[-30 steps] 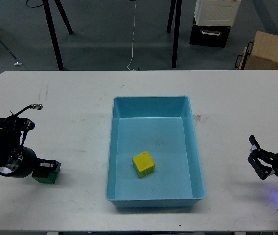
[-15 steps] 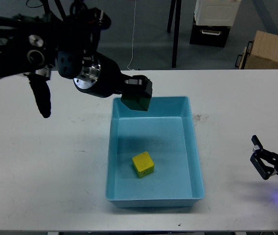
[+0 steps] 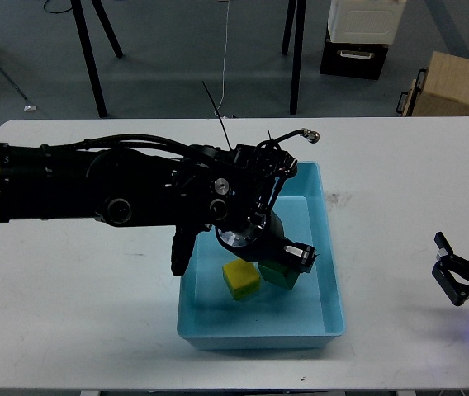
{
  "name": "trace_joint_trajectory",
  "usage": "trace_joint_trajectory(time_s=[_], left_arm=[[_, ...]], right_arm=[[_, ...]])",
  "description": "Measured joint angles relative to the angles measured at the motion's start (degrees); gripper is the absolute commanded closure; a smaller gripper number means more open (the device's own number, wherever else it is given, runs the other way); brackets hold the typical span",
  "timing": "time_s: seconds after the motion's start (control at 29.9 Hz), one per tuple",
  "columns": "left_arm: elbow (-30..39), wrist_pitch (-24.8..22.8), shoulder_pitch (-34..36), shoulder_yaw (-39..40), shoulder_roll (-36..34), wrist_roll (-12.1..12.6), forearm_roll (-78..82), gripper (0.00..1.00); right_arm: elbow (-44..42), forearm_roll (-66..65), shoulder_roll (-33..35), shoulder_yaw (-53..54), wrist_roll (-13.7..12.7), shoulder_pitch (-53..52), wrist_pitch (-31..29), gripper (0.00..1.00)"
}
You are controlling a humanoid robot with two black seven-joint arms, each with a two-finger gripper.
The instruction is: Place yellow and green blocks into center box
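I've got the left pincer (image 3: 288,262) clamped on the green block (image 3: 277,275), low inside the blue box (image 3: 331,272) just at 3 o'clock of the yellow block (image 3: 240,279), ready for release; right pincer (image 3: 466,280) idles open.

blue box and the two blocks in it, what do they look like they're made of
The light blue rectangular box looks like moulded plastic: smooth, uniform colour, rounded rim, soft sheen. The yellow cube block looks matte with slightly rounded edges, possibly foam or painted wood; the view leaves that open. The dark green block, between the left gripper's jaws, looks similarly matte, but is partly hidden.
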State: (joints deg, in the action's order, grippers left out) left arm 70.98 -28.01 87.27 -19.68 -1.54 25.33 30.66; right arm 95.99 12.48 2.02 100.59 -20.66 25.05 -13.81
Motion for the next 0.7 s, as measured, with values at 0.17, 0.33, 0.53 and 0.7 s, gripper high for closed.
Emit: trace_joint_trajectory(time_s=[0.17, 0.33, 0.53, 0.7], left_arm=[[-0.2, 0.0, -0.2, 0.0, -1.2, -0.4, 0.0, 0.20], [-0.6, 0.0, -0.2, 1.4, -3.1, -0.5, -0.4, 0.15], [-2.6, 0.0, -0.2, 7.5, -5.7, -1.9, -0.6, 0.14], [-7.9, 0.0, -2.4, 21.5, -10.2, -5.3, -1.0, 0.04]], right_arm=[[0.0, 0.0, 0.0, -0.4, 0.0, 0.0, 0.0, 0.00], [0.0, 0.0, 0.0, -0.4, -0.1, 0.0, 0.0, 0.00], [0.0, -0.1, 0.0, -0.2, -0.1, -0.2, 0.0, 0.00], [0.1, -0.1, 0.2, 0.2, -0.1, -1.3, 0.0, 0.00]])
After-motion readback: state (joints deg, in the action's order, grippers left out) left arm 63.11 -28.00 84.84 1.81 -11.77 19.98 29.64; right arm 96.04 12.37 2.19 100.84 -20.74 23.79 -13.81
